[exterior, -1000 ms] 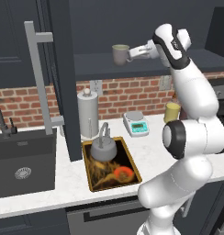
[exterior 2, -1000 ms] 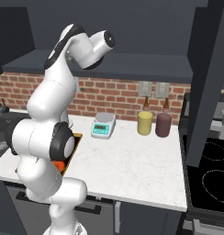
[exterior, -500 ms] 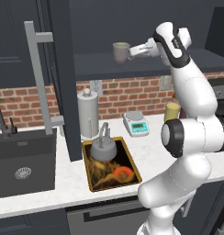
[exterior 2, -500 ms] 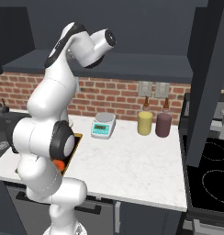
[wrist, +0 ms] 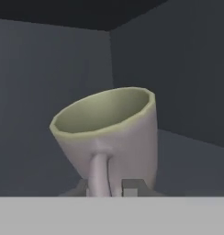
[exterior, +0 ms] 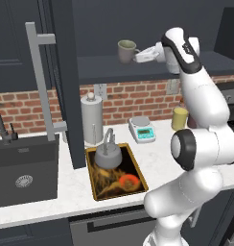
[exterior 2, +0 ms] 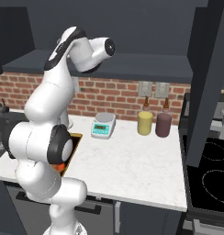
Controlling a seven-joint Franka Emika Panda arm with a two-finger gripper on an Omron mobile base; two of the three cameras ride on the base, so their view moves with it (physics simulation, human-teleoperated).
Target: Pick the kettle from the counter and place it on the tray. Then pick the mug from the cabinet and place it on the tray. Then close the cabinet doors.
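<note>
Tool (exterior: 138, 56) reaches level into the open cabinet (exterior: 138, 19), fingers clamped on the handle of the mug (exterior: 126, 51). Mug sits just above the cabinet shelf (exterior: 109, 68); contact with it cannot be told. Kettle (exterior: 108, 153) stands on the tray (exterior: 138, 169), on the worktop (exterior: 71, 185) beside the sink (exterior: 23, 168).

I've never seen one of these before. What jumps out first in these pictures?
The big white arm reaches up into the dark cabinet, its end effector at the handle of a small mug above the shelf. Below, the kettle sits on the patterned tray beside the black sink.
</note>
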